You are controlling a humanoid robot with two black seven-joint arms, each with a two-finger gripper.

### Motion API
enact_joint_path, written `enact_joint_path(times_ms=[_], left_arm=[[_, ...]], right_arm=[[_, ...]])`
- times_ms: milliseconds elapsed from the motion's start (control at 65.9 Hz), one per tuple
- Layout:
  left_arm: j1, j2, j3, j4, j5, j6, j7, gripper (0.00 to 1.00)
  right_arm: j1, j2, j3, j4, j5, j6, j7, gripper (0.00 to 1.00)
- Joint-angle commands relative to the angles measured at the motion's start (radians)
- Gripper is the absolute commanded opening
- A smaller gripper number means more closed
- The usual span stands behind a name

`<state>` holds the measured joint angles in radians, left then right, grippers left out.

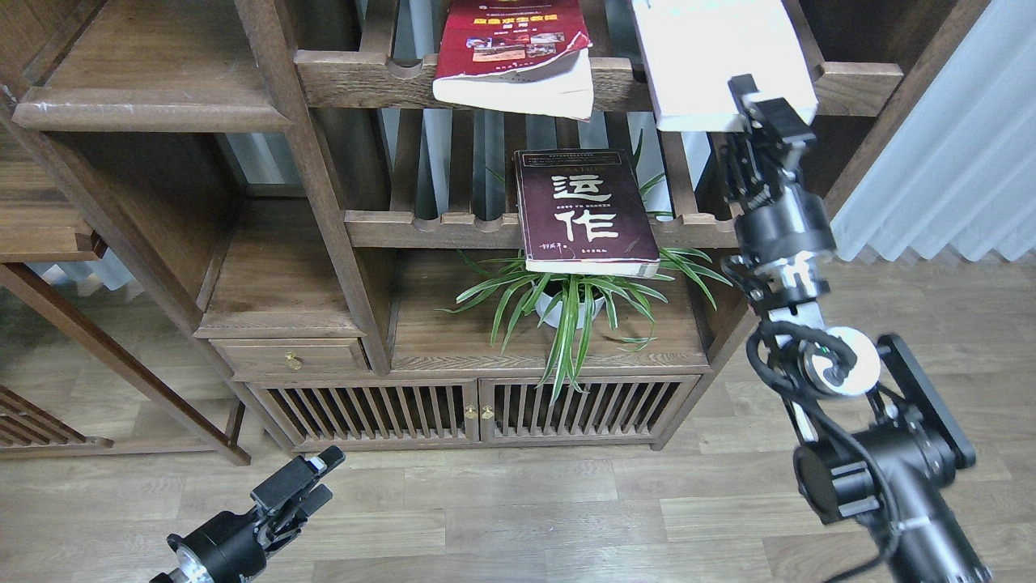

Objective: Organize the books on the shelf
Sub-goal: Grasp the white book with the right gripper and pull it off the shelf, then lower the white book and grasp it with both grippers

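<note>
In the head view, the right gripper (749, 101) is clamped on the white book's (716, 57) lower corner at the upper slatted rack, while the left gripper (312, 478) hangs low, apparently parted. Best lift the white book clear before swinging left (the red book (514, 53) and maroon book (583, 210) overhang their racks) toward the plank shelf (154, 89).

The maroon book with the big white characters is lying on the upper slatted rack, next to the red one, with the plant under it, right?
Not quite. The head view shows the maroon book on the lower slatted rack, one level below the red book, which lies on the upper rack. The plant does sit under the maroon book.
</note>
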<state>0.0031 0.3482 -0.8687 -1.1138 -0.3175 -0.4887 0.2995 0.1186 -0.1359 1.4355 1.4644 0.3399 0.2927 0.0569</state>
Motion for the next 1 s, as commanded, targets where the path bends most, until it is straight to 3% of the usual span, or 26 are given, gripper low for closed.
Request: enact_joint_path(times_ms=[0,212,668,987], left_arm=[[0.000,0.000,0.004,0.000,0.000,0.000,0.001,1.00],[-0.002,-0.008,0.008,0.003,0.000,0.000,-0.003,1.00],[-0.023,-0.038,0.010,0.011,-0.002,0.000,-0.010,1.00],[-0.034,-0.120,0.017,0.031,-0.002,0.000,-0.005,1.00]], right_arm=[[-0.108,-0.040,0.005,0.037,0.031,0.089,-0.002,0.04],[-0.270,-0.054,0.003,0.065,0.042,0.196,-0.005,0.04],[-0.593,-0.117,-0.033,0.057,0.065,0.196,-0.014,0.04],[-0.660,-0.051,-0.155,0.024,0.038,0.196,-0.089,0.04]])
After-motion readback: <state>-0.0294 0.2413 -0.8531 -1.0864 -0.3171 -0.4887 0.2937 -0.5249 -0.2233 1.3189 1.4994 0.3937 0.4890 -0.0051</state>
